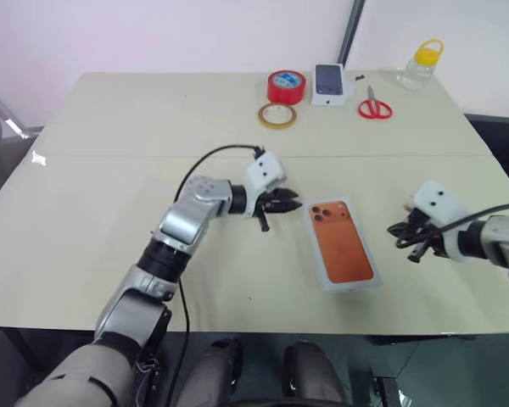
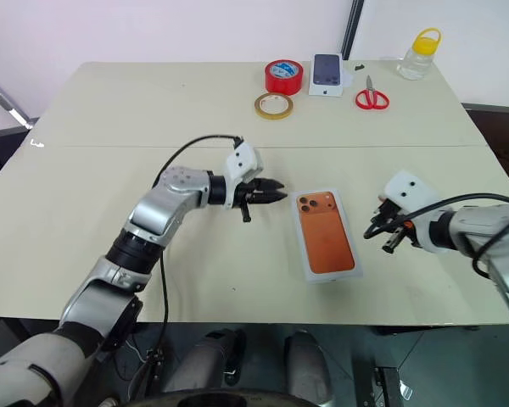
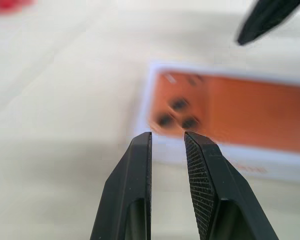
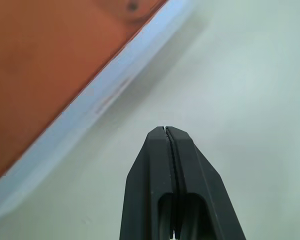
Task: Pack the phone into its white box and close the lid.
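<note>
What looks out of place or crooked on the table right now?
Nothing looks spilled or damaged. The copper-orange phone is a picture on the closed white box, which sits slightly askew to the table edge; the lid is on it.

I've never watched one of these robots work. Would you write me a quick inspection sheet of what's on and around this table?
Surface: pale table, a seam across it.
Job's things: closed white box with an orange phone pictured on top; lid on.
Clutter: at the far edge, red tape, tan tape ring, small phone box, red scissors, yellow-capped jar.
Grippers: left gripper slightly open beside the box; right gripper shut; both empty.
Cables: black cable looping over the left arm.
Surroundings: pale wall, dark pole.
</note>
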You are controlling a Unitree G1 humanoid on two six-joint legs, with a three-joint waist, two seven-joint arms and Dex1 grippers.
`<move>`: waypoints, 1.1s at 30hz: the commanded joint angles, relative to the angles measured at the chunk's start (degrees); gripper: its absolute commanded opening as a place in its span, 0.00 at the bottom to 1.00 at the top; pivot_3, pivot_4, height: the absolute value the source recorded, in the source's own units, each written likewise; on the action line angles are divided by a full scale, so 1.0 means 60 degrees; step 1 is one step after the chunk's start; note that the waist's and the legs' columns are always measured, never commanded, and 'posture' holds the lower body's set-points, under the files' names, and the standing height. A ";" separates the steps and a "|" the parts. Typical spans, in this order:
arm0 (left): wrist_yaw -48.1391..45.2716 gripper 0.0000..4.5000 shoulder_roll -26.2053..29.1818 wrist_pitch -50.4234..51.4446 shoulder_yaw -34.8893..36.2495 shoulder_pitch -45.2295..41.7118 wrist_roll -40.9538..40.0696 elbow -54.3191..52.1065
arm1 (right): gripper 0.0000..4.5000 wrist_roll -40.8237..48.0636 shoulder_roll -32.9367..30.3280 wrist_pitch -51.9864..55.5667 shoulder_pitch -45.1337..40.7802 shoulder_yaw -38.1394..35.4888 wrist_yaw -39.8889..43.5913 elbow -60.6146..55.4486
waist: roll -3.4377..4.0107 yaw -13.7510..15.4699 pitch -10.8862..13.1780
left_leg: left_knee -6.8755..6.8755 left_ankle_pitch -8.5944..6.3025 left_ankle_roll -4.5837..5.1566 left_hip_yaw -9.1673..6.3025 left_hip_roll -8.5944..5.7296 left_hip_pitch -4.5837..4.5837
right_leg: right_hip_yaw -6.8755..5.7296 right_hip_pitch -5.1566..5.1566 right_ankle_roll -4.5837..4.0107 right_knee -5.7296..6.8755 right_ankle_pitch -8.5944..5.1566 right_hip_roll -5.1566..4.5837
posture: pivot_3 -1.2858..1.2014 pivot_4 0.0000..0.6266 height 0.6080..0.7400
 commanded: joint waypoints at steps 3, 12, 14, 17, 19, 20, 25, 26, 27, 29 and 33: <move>0.0211 0.24 -0.0412 -0.0832 -0.0647 -0.0328 0.0691 0.0867 | 0.00 0.0697 0.0203 -0.0270 0.0909 -0.0729 0.0641 -0.1230 | -0.0003 -0.0036 0.0002 | 0.0001 0.0000 0.0000 0.0001 0.0000 -0.0001 | 0.0000 -0.0001 0.0001 0.0002 0.0001 0.0000 | 0.52 0.24 1.00; 0.0268 0.24 -0.0852 -0.1545 -0.1970 -0.0400 0.2055 0.2072 | 0.00 0.0103 0.0465 0.0013 0.2086 0.0600 -0.0282 -0.1858 | -0.0029 0.0008 -0.0014 | 0.0009 -0.0003 0.0004 0.0001 -0.0001 0.0028 | 0.0000 0.0033 0.0004 -0.0003 0.0001 -0.0002 | 0.52 0.24 1.00; 0.0275 0.24 -0.0888 -0.1680 -0.1962 -0.0334 0.2144 0.2054 | 0.00 0.0017 0.0478 -0.0080 0.2108 0.0646 -0.0339 -0.1819 | -0.0053 0.0023 -0.0030 | -0.0008 -0.0006 0.0008 -0.0001 0.0001 0.0060 | 0.0000 0.0067 0.0005 -0.0020 -0.0001 -0.0001 | 0.52 0.24 1.00; 0.0476 0.24 -0.1076 -0.1541 -0.1340 -0.0368 0.1771 0.1971 | 0.00 0.0016 0.0648 -0.0286 0.1808 0.0477 -0.0419 -0.1679 | -0.0065 0.0009 -0.0035 | -0.0011 -0.0014 0.0020 -0.0002 0.0001 0.0072 | -0.0001 0.0085 0.0007 -0.0038 0.0000 0.0000 | 0.52 0.24 1.00; 0.0807 0.24 -0.1157 -0.1651 -0.0636 -0.0483 0.1380 0.1858 | 0.00 -0.0008 0.0925 -0.0596 0.1366 0.0307 -0.0584 -0.1426 | -0.0067 0.0005 -0.0034 | -0.0010 -0.0012 0.0016 -0.0002 0.0001 0.0070 | -0.0001 0.0082 0.0011 -0.0038 0.0003 0.0000 | 0.52 0.24 1.00; 0.1140 0.24 -0.1131 -0.1549 -0.0010 -0.0638 0.1056 0.1785 | 0.00 -0.0033 0.1151 -0.0868 0.0953 0.0190 -0.0740 -0.1180 | -0.0077 -0.0043 -0.0025 | -0.0009 -0.0012 0.0015 -0.0002 0.0002 0.0070 | 0.0000 0.0081 0.0012 -0.0038 0.0003 0.0000 | 0.52 0.24 1.00; 0.1916 0.24 0.0108 -0.1211 0.1961 -0.0636 0.0339 0.1050 | 0.00 -0.0413 0.1975 -0.2245 -0.0550 -0.0058 -0.1143 0.0368 | -0.0066 -0.0140 -0.0027 | -0.0020 -0.0001 -0.0003 0.0001 0.0006 0.0057 | 0.0010 0.0032 0.0014 0.0003 0.0005 0.0007 | 0.52 0.24 1.00; 0.1907 0.24 0.0533 -0.1083 0.2271 -0.0379 0.0219 0.0732 | 0.00 -0.0517 0.2055 -0.2469 -0.0791 0.0041 -0.1143 0.0727 | -0.0067 -0.0139 -0.0027 | -0.0028 0.0000 -0.0005 0.0001 0.0011 0.0059 | 0.0012 0.0030 0.0013 0.0003 0.0005 0.0013 | 0.52 0.24 1.00; 0.1932 0.24 0.0866 -0.0930 0.2501 -0.0117 0.0131 0.0405 | 0.00 -0.0580 0.2130 -0.2698 -0.0987 0.0082 -0.1119 0.1125 | -0.0065 -0.0139 -0.0027 | -0.0028 0.0001 -0.0007 0.0001 0.0020 0.0061 | 0.0014 0.0030 0.0013 0.0001 0.0005 0.0024 | 0.52 0.24 1.00; 0.1961 0.24 0.1442 -0.0547 0.2821 0.0415 -0.0003 -0.0255 | 0.00 -0.0666 0.2303 -0.2958 -0.1357 0.0145 -0.1105 0.1898 | -0.0062 -0.0074 -0.0029 | -0.0028 0.0001 -0.0008 0.0001 0.0020 0.0061 | 0.0024 0.0029 0.0012 -0.0001 0.0005 0.0028 | 0.52 0.24 1.00; 0.1761 0.24 0.3000 0.0138 0.3921 0.2333 -0.0378 -0.1978 | 0.00 -0.0623 0.2681 -0.3554 -0.1921 0.0113 -0.0823 0.3401 | -0.0062 -0.0050 -0.0026 | -0.0016 0.0001 -0.0007 0.0001 0.0011 0.0059 | 0.0028 0.0036 0.0010 -0.0005 0.0006 0.0020 | 0.52 0.24 1.00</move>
